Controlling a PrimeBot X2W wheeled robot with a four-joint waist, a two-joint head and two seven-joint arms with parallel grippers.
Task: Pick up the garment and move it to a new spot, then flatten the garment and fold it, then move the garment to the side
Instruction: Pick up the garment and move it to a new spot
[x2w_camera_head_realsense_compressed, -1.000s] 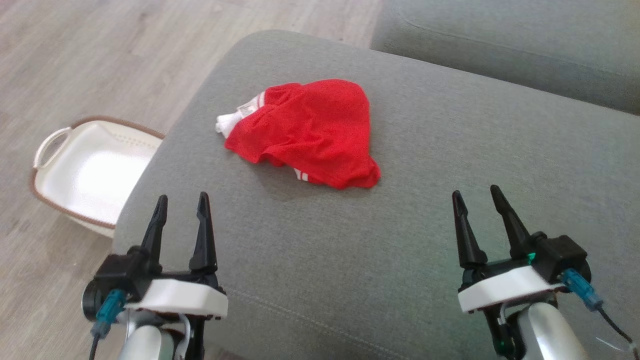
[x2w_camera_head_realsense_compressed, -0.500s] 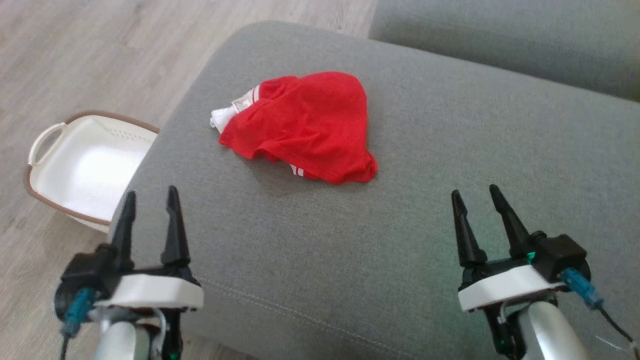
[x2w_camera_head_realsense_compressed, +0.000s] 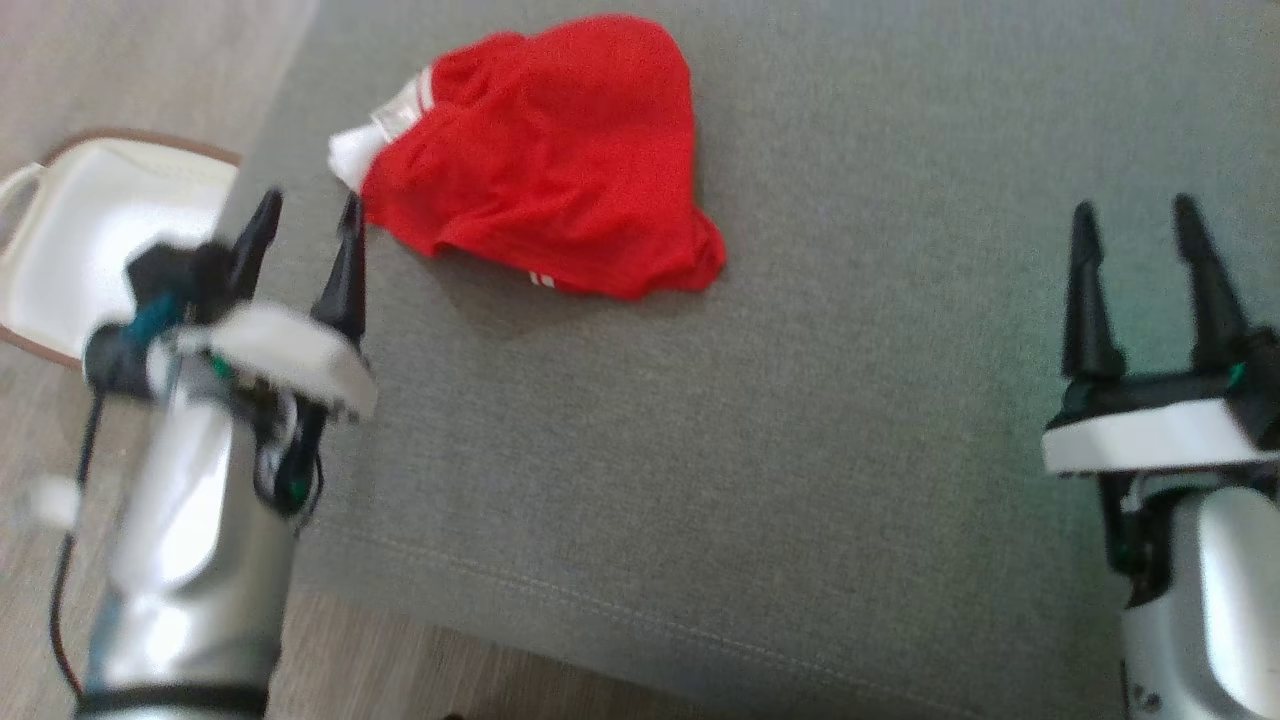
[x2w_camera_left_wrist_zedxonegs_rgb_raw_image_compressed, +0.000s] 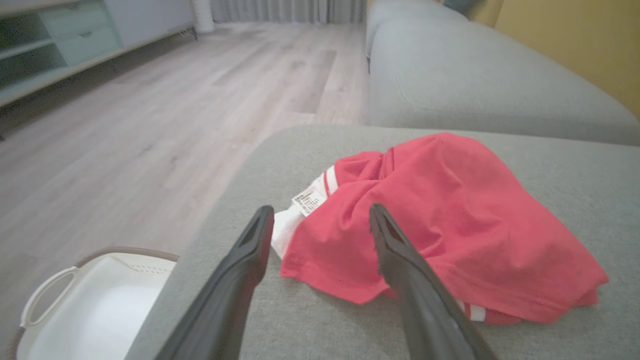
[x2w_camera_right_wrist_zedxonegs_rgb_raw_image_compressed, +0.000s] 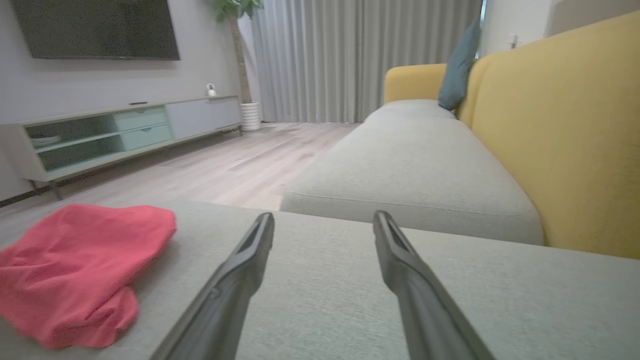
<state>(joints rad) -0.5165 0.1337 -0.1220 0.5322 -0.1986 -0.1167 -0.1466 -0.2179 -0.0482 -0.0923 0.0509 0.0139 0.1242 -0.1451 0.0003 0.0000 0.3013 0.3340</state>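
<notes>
The garment (x2w_camera_head_realsense_compressed: 540, 160) is a crumpled red piece with white trim and a white label, lying on the grey sofa cushion (x2w_camera_head_realsense_compressed: 800, 400) toward its far left corner. It also shows in the left wrist view (x2w_camera_left_wrist_zedxonegs_rgb_raw_image_compressed: 440, 220) and at the lower left of the right wrist view (x2w_camera_right_wrist_zedxonegs_rgb_raw_image_compressed: 75, 265). My left gripper (x2w_camera_head_realsense_compressed: 305, 215) stands open just left of the garment's near left edge, nothing between its fingers. In the left wrist view the fingertips (x2w_camera_left_wrist_zedxonegs_rgb_raw_image_compressed: 262, 220) frame the garment's white end. Far to the right my right gripper (x2w_camera_head_realsense_compressed: 1130, 225) is open over bare cushion.
A white basket with a brown rim (x2w_camera_head_realsense_compressed: 100, 230) sits on the wooden floor (x2w_camera_left_wrist_zedxonegs_rgb_raw_image_compressed: 150, 115) left of the cushion. A second grey seat cushion (x2w_camera_right_wrist_zedxonegs_rgb_raw_image_compressed: 415, 160) lies beyond, with a yellow backrest (x2w_camera_right_wrist_zedxonegs_rgb_raw_image_compressed: 565, 130) on the right. A low TV cabinet (x2w_camera_right_wrist_zedxonegs_rgb_raw_image_compressed: 115, 135) stands across the room.
The head camera has tilted down and closer, so the whole picture has shifted. My left arm has reached forward, its open gripper coming up beside the garment's left edge. The garment lies unchanged.
</notes>
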